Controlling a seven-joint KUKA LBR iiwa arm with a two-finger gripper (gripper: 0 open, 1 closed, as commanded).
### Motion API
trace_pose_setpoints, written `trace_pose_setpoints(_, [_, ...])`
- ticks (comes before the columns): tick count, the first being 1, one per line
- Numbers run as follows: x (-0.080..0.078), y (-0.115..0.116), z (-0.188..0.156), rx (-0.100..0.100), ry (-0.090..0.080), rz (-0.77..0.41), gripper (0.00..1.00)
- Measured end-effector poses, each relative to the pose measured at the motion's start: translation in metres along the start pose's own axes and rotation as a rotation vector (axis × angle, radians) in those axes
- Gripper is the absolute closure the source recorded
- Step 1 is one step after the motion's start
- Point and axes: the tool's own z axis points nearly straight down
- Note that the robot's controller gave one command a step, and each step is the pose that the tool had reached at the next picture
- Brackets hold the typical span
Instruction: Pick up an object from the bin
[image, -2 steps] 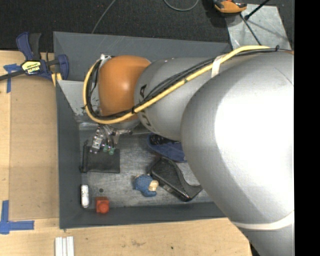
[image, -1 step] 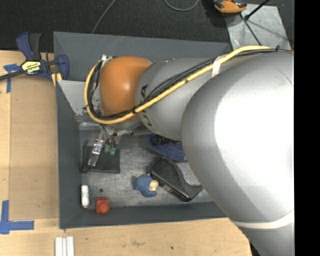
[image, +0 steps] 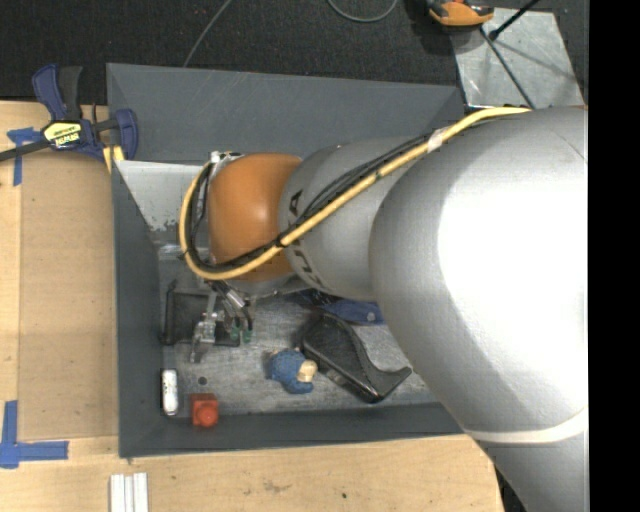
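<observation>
Where the gripper (image: 213, 328) hangs: left-centre of frame, just beside a dark flat block (image: 180, 310).
Arm pose: wrist (image: 245, 215) pointing down.
Grip width: cannot tell.

The grey arm (image: 470, 250) reaches in from the right, its orange wrist cover (image: 245, 210) above the downward-pointing gripper (image: 212, 330).

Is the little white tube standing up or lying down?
Lying down: the white tube shows its long side, beside the red block.
</observation>
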Motion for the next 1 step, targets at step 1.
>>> trace_pose_setpoints(1, [-0.0040, 0.0010, -0.0040, -0.006, -0.012, 0.003, 1.00])
